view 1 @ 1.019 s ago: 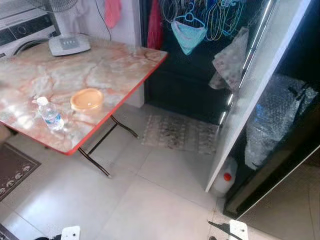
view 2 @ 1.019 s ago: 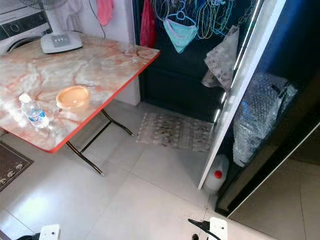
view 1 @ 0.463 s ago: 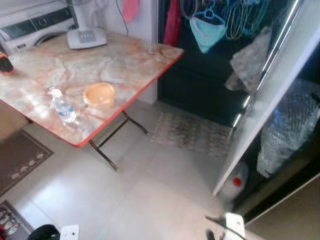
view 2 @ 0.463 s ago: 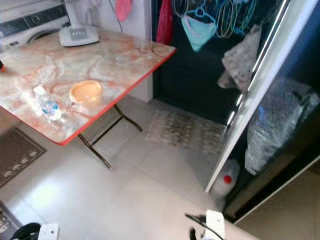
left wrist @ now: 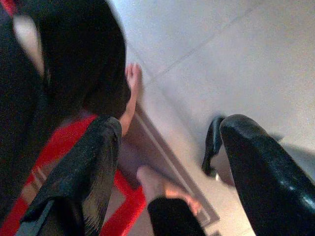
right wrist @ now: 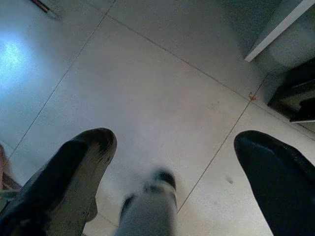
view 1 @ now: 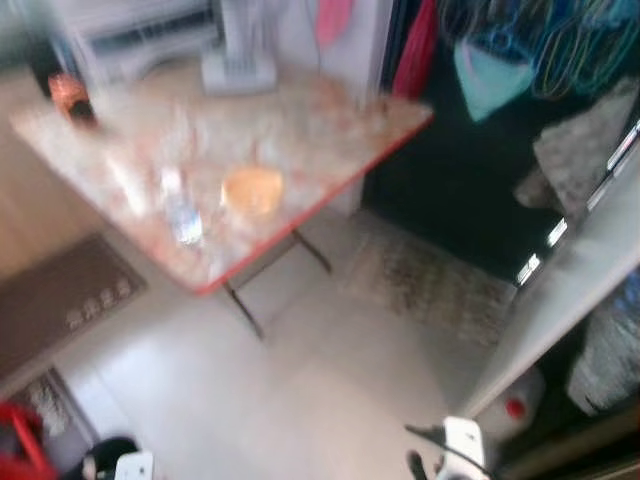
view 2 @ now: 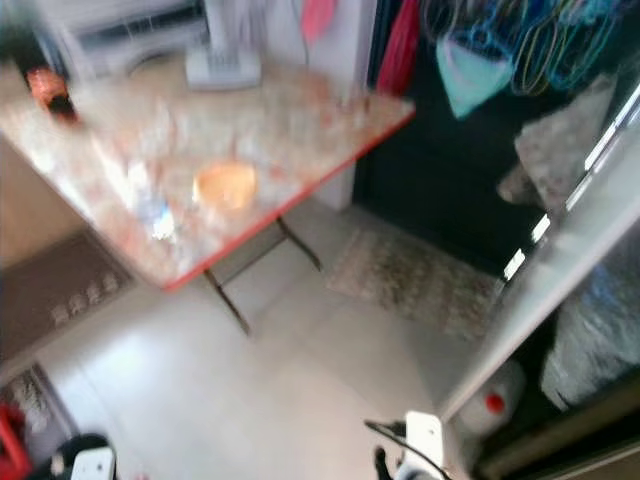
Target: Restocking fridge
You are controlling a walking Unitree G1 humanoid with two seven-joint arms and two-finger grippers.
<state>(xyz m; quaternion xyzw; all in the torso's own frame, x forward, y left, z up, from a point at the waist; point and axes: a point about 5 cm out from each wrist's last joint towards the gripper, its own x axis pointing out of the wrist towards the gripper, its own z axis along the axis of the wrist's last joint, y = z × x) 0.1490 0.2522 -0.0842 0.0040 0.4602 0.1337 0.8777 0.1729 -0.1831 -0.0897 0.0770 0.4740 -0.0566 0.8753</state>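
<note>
In the left eye view everything looks blurry. The bench has a pink marble top with a red edge, and it stands far ahead of the robot. A small water bottle stands upright on the bench, near the front edge. Just beside the water bottle sits an orange bowl. At the far corner of the bench there is a small dark and orange thing, too blurry to name. The white panel is well apart from the bench, across the pale tile floor, and a white jug with a red cap sits low by that panel. A patterned mat lies on the floor between the bench and the white panel. The right eye view shows the same room, with clothes hangers high up behind the bench. In the left wrist view the left tool hangs low with its two black fingers spread wide and nothing between them. Under it are the floor and a person's bare feet by something red. In the right wrist view the right tool is also spread wide and holds nothing, above the floor near the bottom of the white panel. I think the water bottle is the thing to fetch. It stands ahead and to the robot's left, so the left arm is nearer, but the robot must walk closer to the bench first.
</note>
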